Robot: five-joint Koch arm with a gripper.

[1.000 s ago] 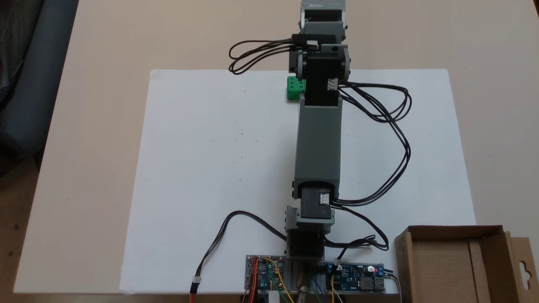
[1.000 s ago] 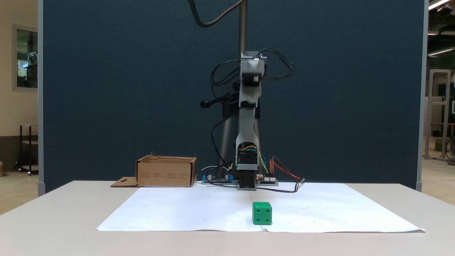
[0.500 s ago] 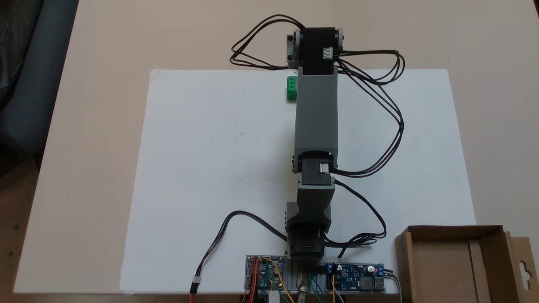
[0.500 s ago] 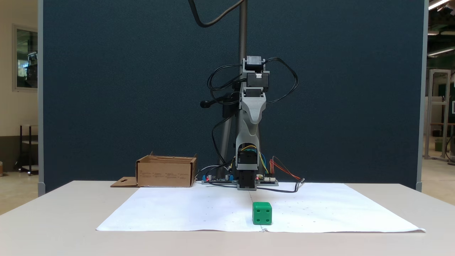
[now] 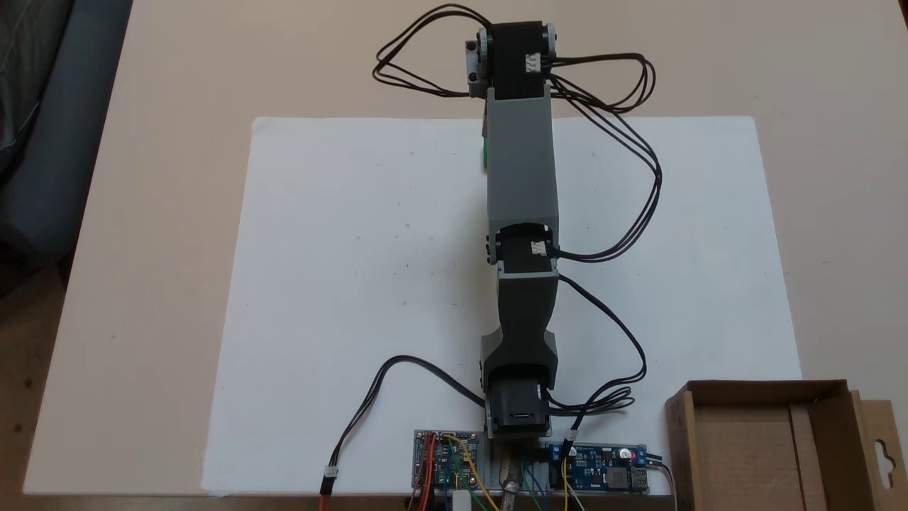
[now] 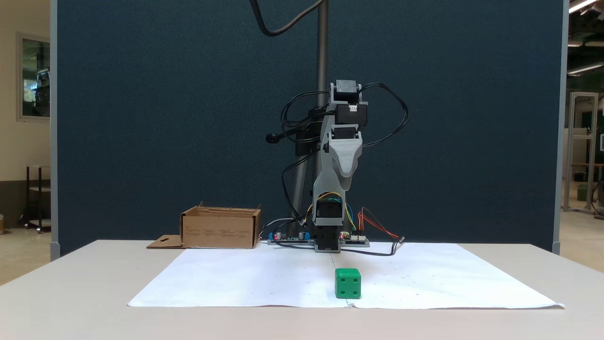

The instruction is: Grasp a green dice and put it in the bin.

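The green dice (image 6: 348, 283) stands on the white paper near its front edge in a fixed view. From above, the arm covers it and just a green sliver (image 5: 485, 152) shows at the arm's left side. The gripper (image 6: 348, 171) hangs high in the air, pointing down and toward the camera, well above the dice and touching nothing. A single grey jaw tip shows, so I cannot tell its state. The bin (image 5: 762, 443), a brown cardboard box with a hanger-hole flap, sits by the arm's base, at the bottom right from above and at the left rear (image 6: 220, 230) from the front.
A white paper sheet (image 5: 355, 284) covers the middle of the table. Circuit boards (image 5: 599, 474) and loose wires lie at the arm's base. Black cables (image 5: 638, 177) loop out to the arm's right. A dark partition (image 6: 141, 118) and a pole (image 6: 322, 42) stand behind.
The arm has leaned forward and tipped its gripper down, now covering nearly all of the dice from above. From the front, the gripper came slightly lower and a bit rightward. The dice stayed put.
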